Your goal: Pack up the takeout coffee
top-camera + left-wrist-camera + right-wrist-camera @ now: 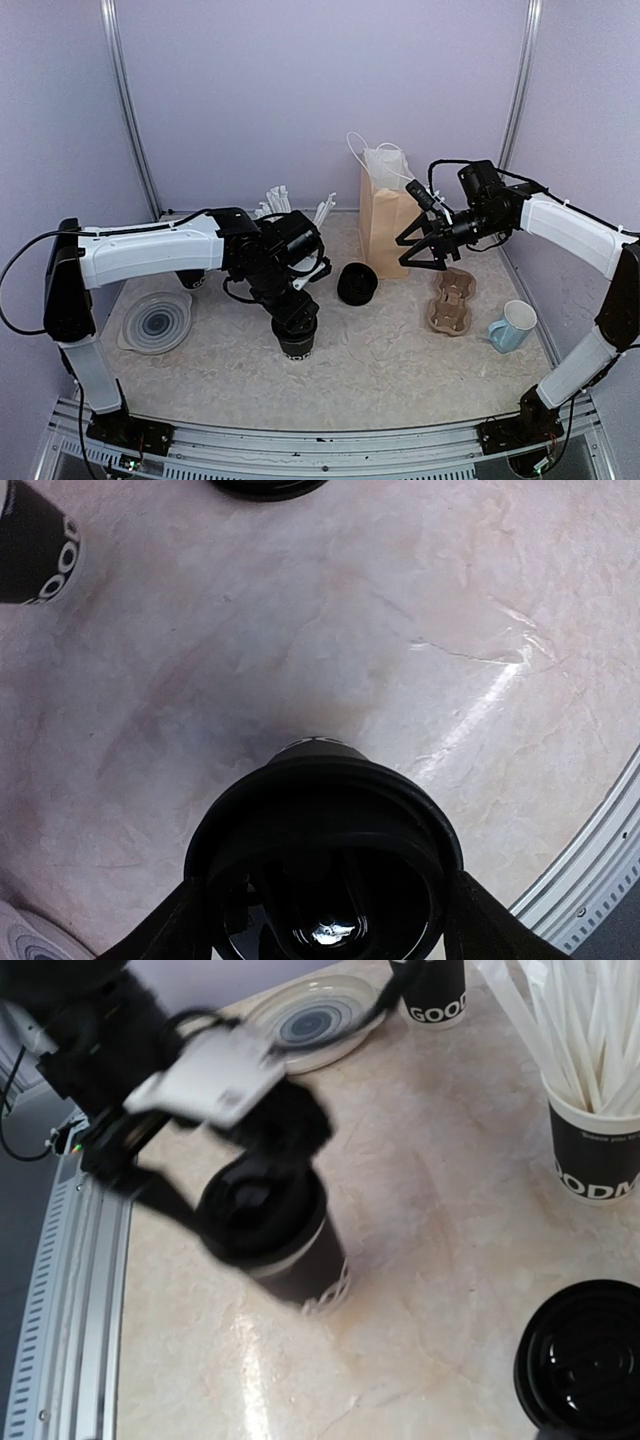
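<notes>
The takeout coffee (297,342), a small black cup with a black lid and a white patterned band at its base (330,1295), is held in my left gripper. My left gripper (296,322) hangs straight over it. In the left wrist view the lid (320,820) fills the space between the two fingers (165,930), which flank its rim closely; the jaws are closed on the cup. My right gripper (417,260) is open and empty, held in the air beside the paper bag (383,215).
A brown cup carrier (452,300) lies right of the bag, with a pale blue mug (513,326) nearer. A stack of black lids (357,283) sits mid-table. A patterned plate (158,322) lies left. A cup of straws (590,1150) and another black cup (435,990) stand at the back.
</notes>
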`<state>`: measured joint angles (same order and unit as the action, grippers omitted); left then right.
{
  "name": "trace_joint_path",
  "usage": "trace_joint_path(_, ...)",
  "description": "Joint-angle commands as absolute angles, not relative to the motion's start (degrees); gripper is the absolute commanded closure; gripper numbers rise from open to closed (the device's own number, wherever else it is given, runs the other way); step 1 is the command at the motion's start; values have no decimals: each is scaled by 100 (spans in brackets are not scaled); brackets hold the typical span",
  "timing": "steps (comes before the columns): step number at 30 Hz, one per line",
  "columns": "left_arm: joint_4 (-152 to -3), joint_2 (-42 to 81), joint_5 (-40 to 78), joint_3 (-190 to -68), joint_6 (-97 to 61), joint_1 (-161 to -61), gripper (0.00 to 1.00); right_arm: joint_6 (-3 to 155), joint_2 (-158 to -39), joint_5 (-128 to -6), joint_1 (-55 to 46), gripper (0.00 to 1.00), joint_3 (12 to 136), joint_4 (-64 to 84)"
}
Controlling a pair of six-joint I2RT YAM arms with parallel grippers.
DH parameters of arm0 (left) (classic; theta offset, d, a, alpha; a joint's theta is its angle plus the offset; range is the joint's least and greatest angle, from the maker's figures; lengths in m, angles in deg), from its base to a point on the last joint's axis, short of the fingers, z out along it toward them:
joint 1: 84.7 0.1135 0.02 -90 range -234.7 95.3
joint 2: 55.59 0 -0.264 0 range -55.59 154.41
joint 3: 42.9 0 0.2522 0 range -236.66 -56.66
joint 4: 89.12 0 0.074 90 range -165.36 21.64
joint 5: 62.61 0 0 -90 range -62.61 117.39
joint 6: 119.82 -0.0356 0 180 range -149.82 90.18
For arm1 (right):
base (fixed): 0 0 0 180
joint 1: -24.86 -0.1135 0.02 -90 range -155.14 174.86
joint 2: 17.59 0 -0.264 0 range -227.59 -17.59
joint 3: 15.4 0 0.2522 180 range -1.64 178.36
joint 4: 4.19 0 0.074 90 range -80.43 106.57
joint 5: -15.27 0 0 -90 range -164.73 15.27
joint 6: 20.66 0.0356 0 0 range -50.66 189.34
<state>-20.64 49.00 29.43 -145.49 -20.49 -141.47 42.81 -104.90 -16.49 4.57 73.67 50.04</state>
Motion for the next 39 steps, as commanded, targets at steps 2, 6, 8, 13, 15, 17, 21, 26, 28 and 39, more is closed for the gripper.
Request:
trace_joint_path(2,-1862,4313,3271,-14180,-2013,-13282,33,4253,-10579,-1522,473,8,7549,5093)
trace_joint_path(6,-1873,4181,3350,-14264,-2076,-12606,34,4253,-10562,-1536,473,9,7538,5090)
trace_joint_path(8,-1882,4225,3307,-14335,-2105,-12271,33,4261,-10550,-1540,473,9,7540,5091)
trace_joint_path(13,-1939,4552,3370,-14587,-2143,-11583,34,4262,-10490,-1564,473,9,7514,5087)
trace_joint_path(15,-1996,4734,3351,-14762,-2178,-11436,34,4268,-10486,-1566,473,9,7510,5081)
trace_joint_path(17,-2103,4873,3190,-14921,-2217,-11327,34,4270,-10487,-1570,473,8,7509,5087)
trace_joint_path(21,-2192,5214,3061,-15214,-2307,-11183,33,4271,-10487,-1577,473,9,7490,5076)
trace_joint_path(26,-2156,5605,3123,-15474,-2307,-10997,31,4273,-10495,-1575,473,9,7478,5082)
trace_joint_path(28,-2083,5703,3205,-15588,-2313,-10971,28,4272,-10481,-1576,474,9,7476,5080)
trace_joint_path(39,-1834,4964,3737,-16108,-2343,-11258,16,4262,-10440,-1604,473,9,7349,5033)
